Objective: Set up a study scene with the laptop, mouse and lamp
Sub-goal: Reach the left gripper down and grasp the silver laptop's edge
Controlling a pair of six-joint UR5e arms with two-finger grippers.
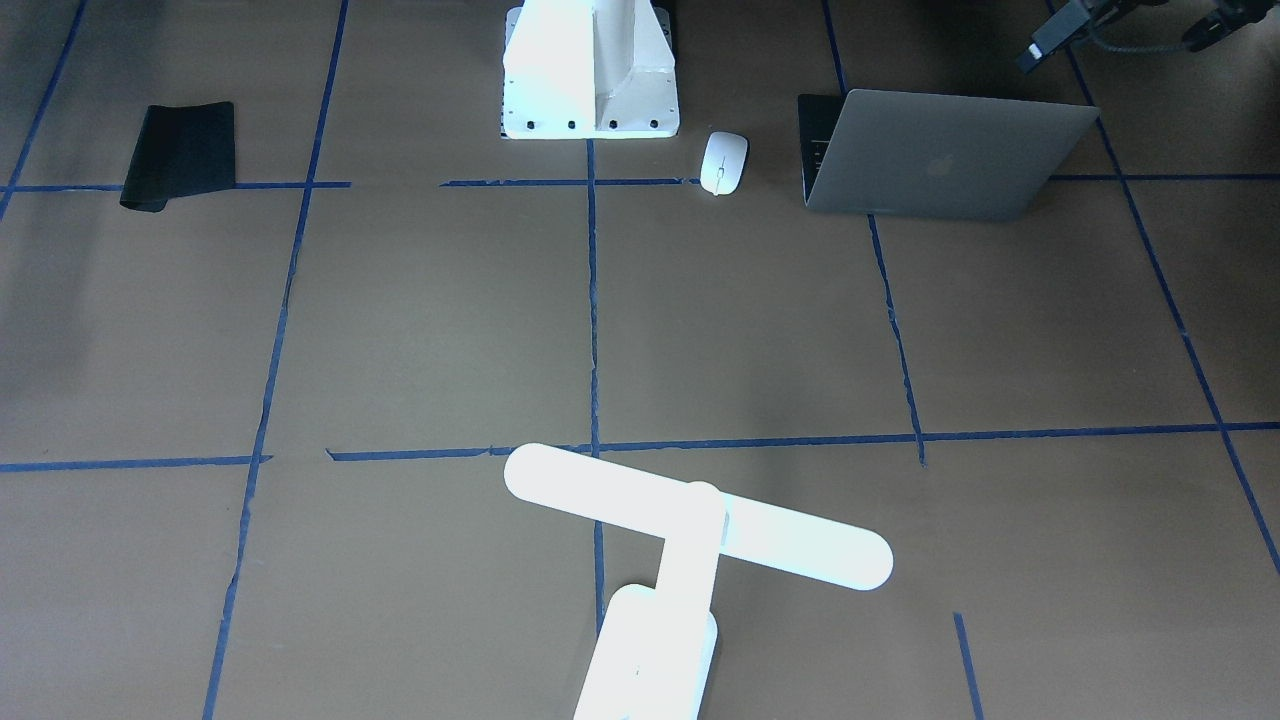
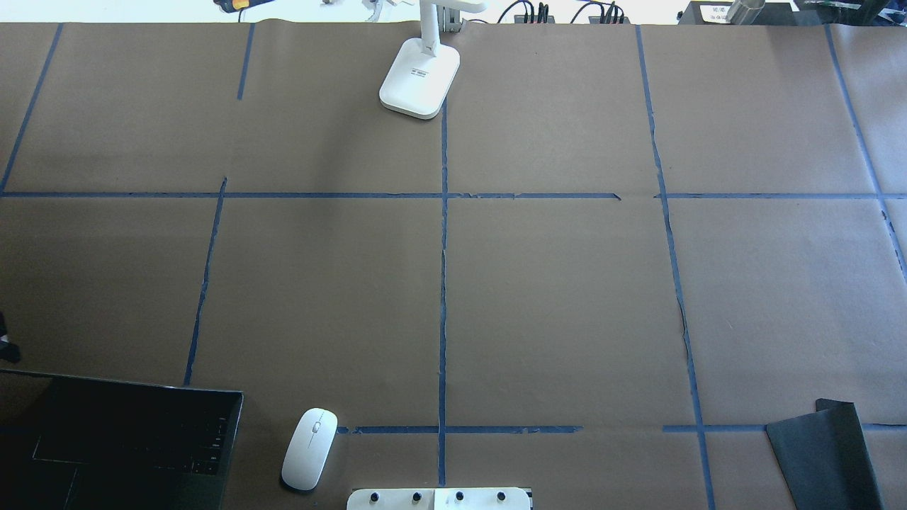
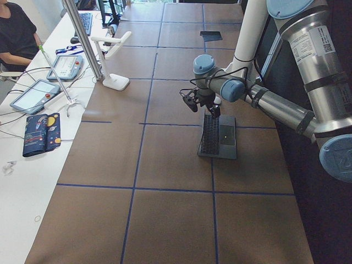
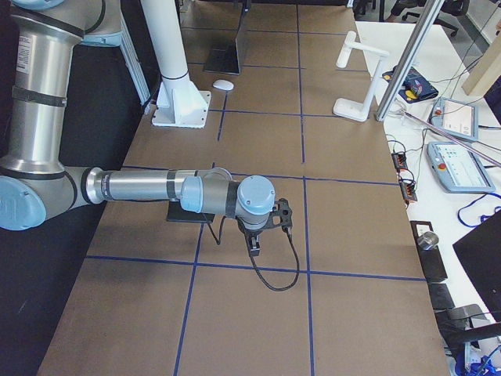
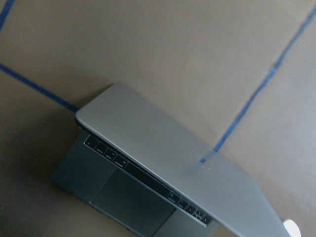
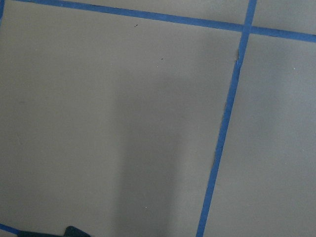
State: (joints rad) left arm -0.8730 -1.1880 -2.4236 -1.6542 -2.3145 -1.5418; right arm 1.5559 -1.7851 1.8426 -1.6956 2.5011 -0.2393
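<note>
1. The slim space-grey metal laptop (image 1: 950,155) sits on the brown paper-covered table (image 2: 553,297) in the corner near the robot, on its left side. Its lid is partly raised over the black keys.
2. The small white oval mouse (image 1: 723,162) lies flat just beside the laptop, between it and the white boxy bolted pedestal (image 1: 590,70), touching neither.
3. The bright white desk lamp with a long bar head (image 1: 690,520) stands upright at the middle of the table's far edge, well apart from the laptop and mouse.
4. A flat black rectangular mat (image 1: 180,155) lies at the robot's right, near its edge of the table.
5. The left gripper (image 3: 213,111) hangs over the laptop, pointing down. Its fingers are wide apart.
6. The right gripper (image 4: 254,241) hovers over bare paper near the mat, pointing down and holding nothing visible. Its fingers are wide apart too.
</note>
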